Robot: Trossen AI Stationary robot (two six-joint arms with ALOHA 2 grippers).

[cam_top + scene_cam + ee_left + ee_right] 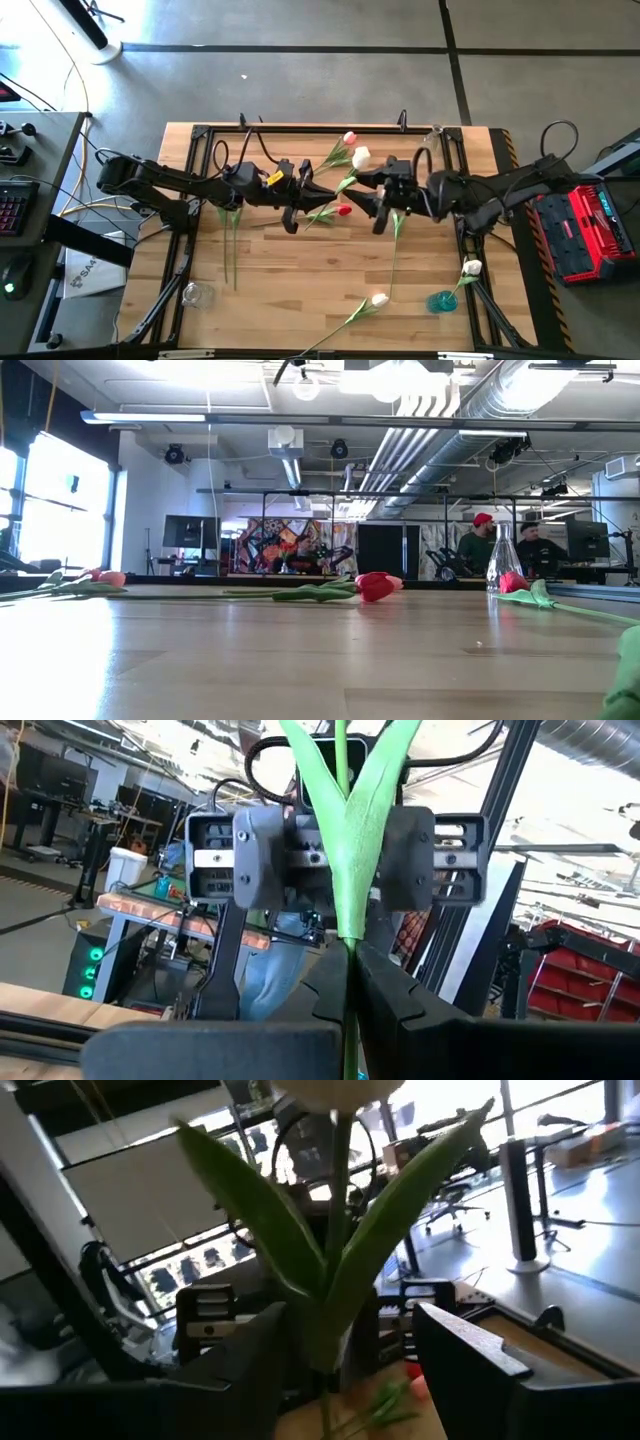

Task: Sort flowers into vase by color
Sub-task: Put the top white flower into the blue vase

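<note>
Left claw (298, 207) is clamped on a tulip (345, 850) stem above mid-worktop, the leaves rising between its fingers. Right claw (383, 205) faces it close by, fingers apart around a white tulip's (330, 1230) stem without pinching it. On the worktop (300, 290) lie more flowers: a red one (343, 211) between the claws, a white one (378, 299) near the front edge. A teal vase (441, 301) holds another white tulip (472, 267).

High view straight down over whole counter (300, 270), low view at counter-top level facing the room, each wrist view close behind its own stem, facing the opposite arm, red-headed flower (376, 586) shared by high and low.
</note>
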